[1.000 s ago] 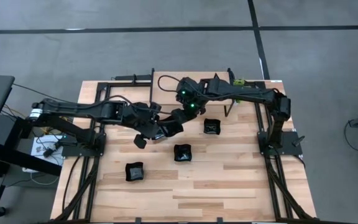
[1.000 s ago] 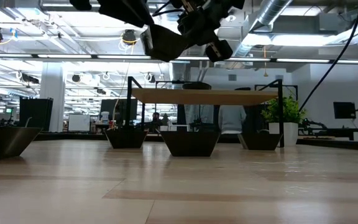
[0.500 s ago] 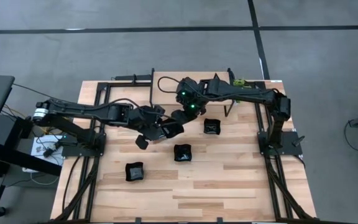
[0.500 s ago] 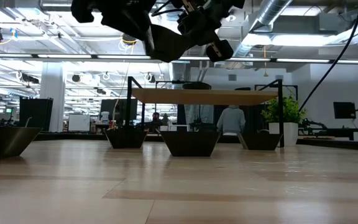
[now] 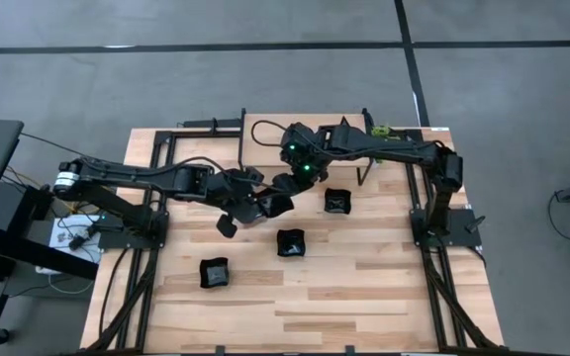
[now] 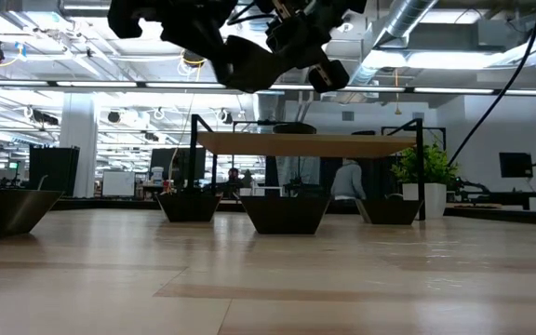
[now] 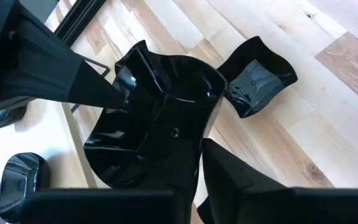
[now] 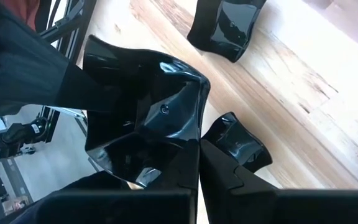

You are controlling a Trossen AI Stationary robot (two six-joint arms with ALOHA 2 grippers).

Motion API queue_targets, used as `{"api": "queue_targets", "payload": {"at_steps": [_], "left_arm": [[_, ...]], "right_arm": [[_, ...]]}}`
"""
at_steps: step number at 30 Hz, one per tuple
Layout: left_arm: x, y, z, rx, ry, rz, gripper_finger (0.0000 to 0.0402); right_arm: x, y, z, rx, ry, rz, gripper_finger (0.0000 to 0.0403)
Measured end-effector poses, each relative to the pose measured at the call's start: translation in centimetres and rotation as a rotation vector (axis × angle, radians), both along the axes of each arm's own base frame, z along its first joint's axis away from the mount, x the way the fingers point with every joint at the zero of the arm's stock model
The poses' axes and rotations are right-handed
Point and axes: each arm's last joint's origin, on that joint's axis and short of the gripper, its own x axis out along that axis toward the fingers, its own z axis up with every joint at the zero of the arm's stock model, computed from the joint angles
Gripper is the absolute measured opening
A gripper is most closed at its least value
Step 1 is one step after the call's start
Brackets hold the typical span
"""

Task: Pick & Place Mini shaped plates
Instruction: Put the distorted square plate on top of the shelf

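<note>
We are looking down on a pale wooden plank table [image 5: 364,287] where both dark arms are meeting above its middle. The left gripper [image 5: 261,207] is reaching in from the left and closing its fingers on one small glossy black rounded-square plate [image 5: 273,204], holding it up off the wood. In the left wrist view that same plate [image 7: 160,118] is filling the frame, pinched at its rim between the dark fingers [image 7: 229,180]. The right gripper [image 5: 287,184] is coming in from the far right and, as far as we can tell from the right wrist view, its fingers [image 8: 229,168] are also clamping the rim of the held plate [image 8: 145,115], so both claws seem to be sharing the one dish. In the low view the plate [image 6: 249,63] is hanging high above the tabletop between the two grippers.

Four more glossy black plates are sitting on the table: one [image 5: 338,201] just right of the grippers, one [image 5: 290,242] near the centre, one [image 5: 214,273] toward the near left, and one hidden under the arms. A small green plant [image 5: 380,130] is standing at the far edge, right of centre.
</note>
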Motion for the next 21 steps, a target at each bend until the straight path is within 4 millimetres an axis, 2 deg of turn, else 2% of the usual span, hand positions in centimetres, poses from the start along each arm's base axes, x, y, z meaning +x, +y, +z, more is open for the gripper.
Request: {"api": "queue_targets", "payload": {"at_steps": [5, 12, 15, 21], "left_arm": [[0.0, 0.0, 0.0, -0.003, 0.001, -0.004, 0.0008], [0.0, 0.0, 0.0, -0.002, 0.001, -0.002, 0.001], [0.0, 0.0, 0.0, -0.001, -0.003, -0.001, 0.0008], [0.0, -0.2, 0.0, 0.006, 0.002, -0.001, 0.001]], "right_arm": [[0.0, 0.0, 0.0, -0.001, -0.003, 0.0, 0.0], [0.1, -0.1, 0.1, -0.019, -0.025, 0.019, 0.0003], [0.0, -0.7, 0.1, -0.022, -0.039, 0.026, 0.002], [-0.3, -1.5, 0.3, 0.088, -0.071, 0.066, 0.0068]]}}
